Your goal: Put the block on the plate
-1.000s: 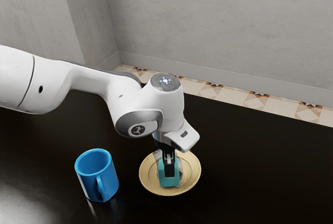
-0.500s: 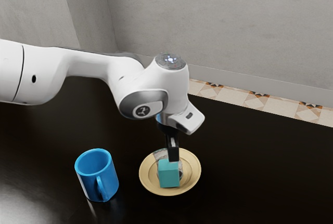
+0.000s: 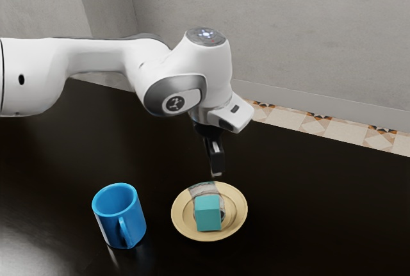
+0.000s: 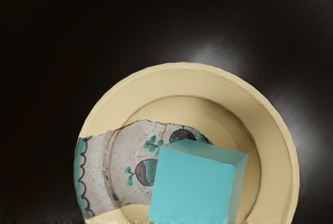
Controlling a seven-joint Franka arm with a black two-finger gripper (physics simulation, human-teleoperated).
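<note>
Nearest stands the blue mug (image 3: 112,226), upright on the black table (image 3: 314,205), with the teal block (image 3: 208,216) just beside it on the yellow, partly flower-painted plate (image 3: 239,210). Higher up, apart from the block, hangs the black gripper (image 3: 216,172); how wide it stands I cannot tell. Farthest are patterned floor tiles (image 3: 318,125) and a grey wall (image 3: 288,26).

The teal block (image 3: 208,214) sits on the tan plate (image 3: 239,211). The gripper (image 3: 216,173) hangs above; a blue mug (image 3: 110,222) stands near the plate.
</note>
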